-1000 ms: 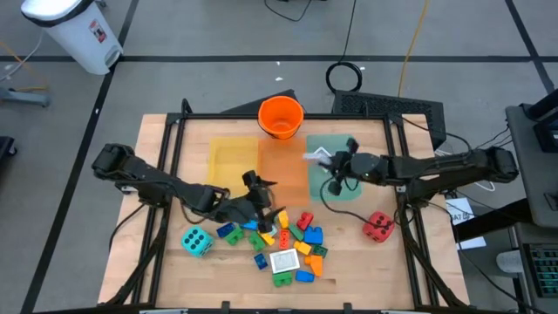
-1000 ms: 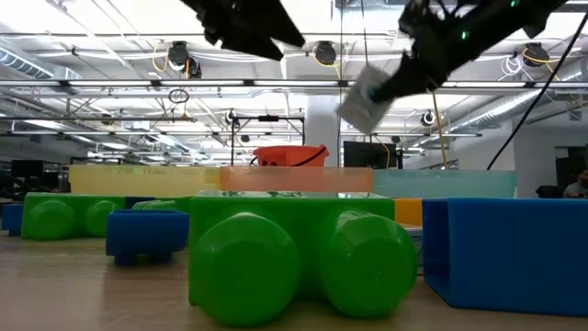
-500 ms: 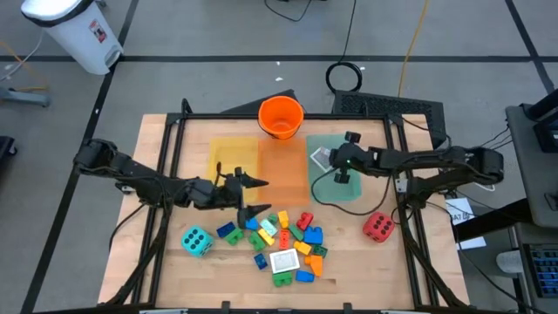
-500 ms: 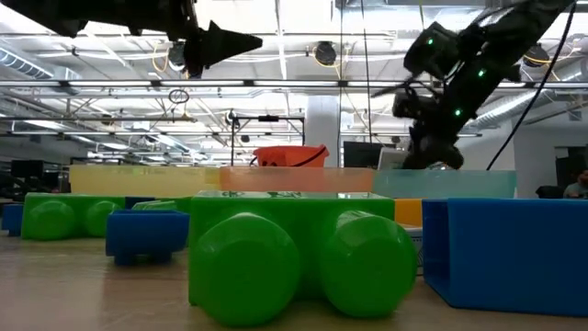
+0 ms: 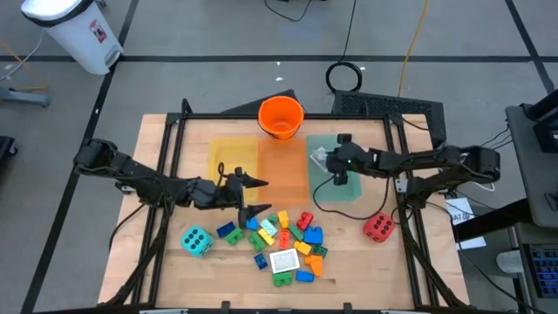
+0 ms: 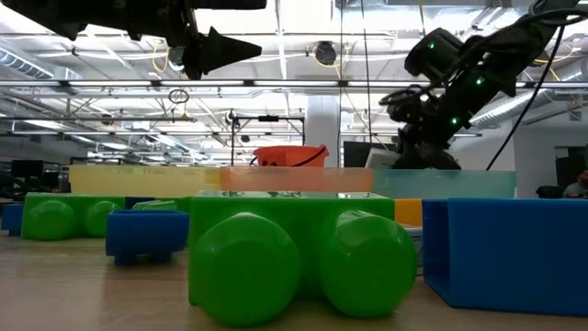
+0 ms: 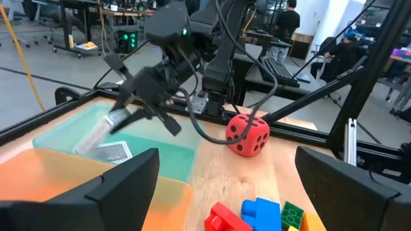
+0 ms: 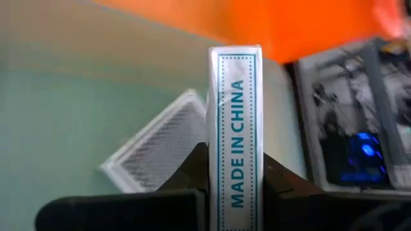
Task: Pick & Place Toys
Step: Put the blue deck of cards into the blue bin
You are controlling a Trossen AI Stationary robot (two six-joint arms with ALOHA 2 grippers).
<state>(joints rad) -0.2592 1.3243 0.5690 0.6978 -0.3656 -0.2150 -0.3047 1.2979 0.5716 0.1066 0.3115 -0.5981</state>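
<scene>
The card pack in the right gripper is a slim white box with a teal dotted border and the words "MADE IN CHINA" along its narrow edge. The gripper's two dark fingers are clamped on it, edge-on, above the green tray. A second card pack lies flat in that tray just below, and a third rests on the brick pile.

Three flat translucent trays sit side by side on the tabletop: the yellow tray, the orange tray and the green one, with one orange bucket behind them. Two foam dice show: the teal die near the tabletop's left front, the red die at the right, beside the green tray. The small bricks lie in a loose heap of red, blue, green, yellow and orange near the front middle; they are too crowded to count.

The right arm stretches in from the right, wrist bent down over the tray's far end. The left gripper hovers above the tabletop between the yellow tray and the bricks, fingers spread apart and holding nothing, its arm reaching in high from the left.
</scene>
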